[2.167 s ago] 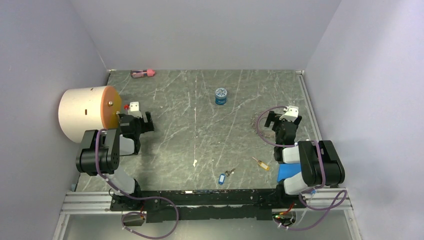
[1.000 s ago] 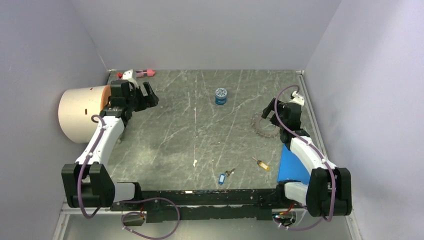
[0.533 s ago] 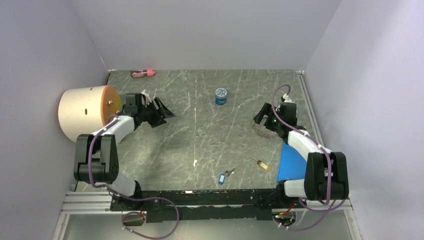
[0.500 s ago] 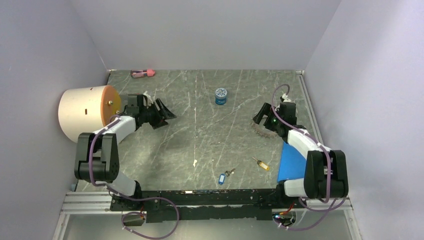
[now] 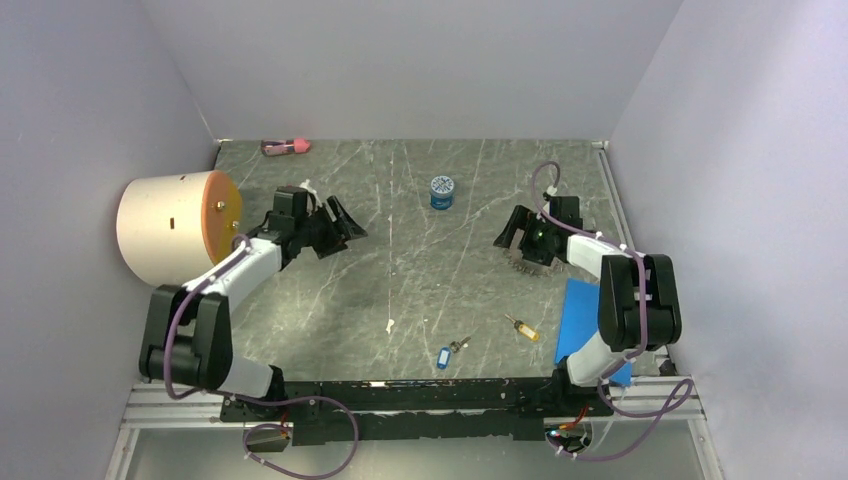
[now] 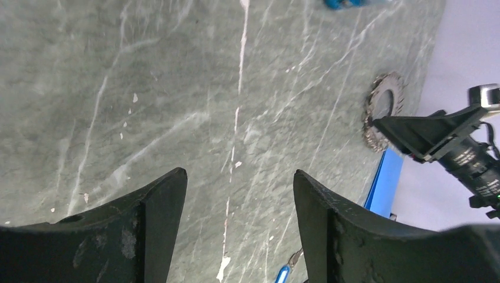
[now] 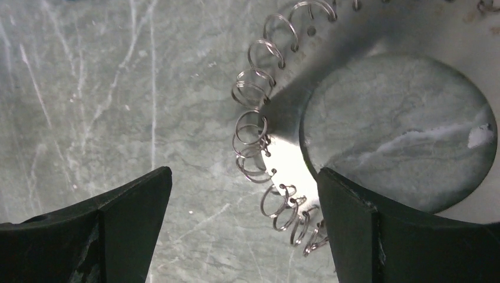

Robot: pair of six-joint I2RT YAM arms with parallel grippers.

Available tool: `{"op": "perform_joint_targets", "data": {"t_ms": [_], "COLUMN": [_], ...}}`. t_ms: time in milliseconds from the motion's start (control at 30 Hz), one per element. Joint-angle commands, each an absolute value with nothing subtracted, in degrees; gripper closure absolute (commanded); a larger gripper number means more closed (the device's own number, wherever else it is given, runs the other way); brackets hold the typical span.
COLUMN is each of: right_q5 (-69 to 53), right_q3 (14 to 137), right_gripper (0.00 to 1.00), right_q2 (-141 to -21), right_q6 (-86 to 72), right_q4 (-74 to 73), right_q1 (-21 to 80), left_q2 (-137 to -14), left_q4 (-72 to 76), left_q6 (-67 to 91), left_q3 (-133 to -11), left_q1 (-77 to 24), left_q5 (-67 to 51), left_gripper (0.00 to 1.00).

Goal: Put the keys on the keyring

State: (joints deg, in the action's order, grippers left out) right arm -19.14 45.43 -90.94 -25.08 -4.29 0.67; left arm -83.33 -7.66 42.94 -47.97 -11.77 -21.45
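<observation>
Between the spread right fingers point(image 7: 121, 221), the keyring point(image 7: 287, 154).

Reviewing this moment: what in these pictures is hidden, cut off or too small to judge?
Keyring: right wrist view, cut off by the top and right edges; top view, partly under the right gripper.
Blue key and yellow key: top view, too small to show teeth or holes.
Jar: left wrist view, cut by the top edge.

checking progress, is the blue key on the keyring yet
No, the blue key lies on the table, far from the keyring.
</observation>
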Motion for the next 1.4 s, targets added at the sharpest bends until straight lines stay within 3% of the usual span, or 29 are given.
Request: {"op": "perform_joint_targets", "data": {"t_ms": [0, 467, 1033, 1367], "right_q5": [-17.85, -30.87, -35.37, -38.31], "right_q3": [48.24, 48.14, 54.28, 54.91], "right_gripper": [0.02, 0.05, 0.06, 0.06], "right_q2": [-92.61, -98.34, -104.75, -103.91], "right_q6": [-24.73, -24.1, -29.7, -33.39], "right_q4": [-7.47, -5.28, -1.69, 2.66], "right_q1": [0.44, 3.15, 24.7, 29.03], "left_q2": [-77.24, -65.69, -59.34, -62.06], "left_q4": [-8.15, -7.13, -7.53, -5.5], "left_q6": [42.37, 38.54, 39.98, 40.2], "left_q3": [-47.89, -46.05, -41.99, -41.91], "left_q1": [-11.78, -11.78, -11.51, -11.43], "left_q5": [-16.6, -9.91, -6.93, -10.28], "left_gripper": [0.28, 0.25, 0.24, 0.23]}}
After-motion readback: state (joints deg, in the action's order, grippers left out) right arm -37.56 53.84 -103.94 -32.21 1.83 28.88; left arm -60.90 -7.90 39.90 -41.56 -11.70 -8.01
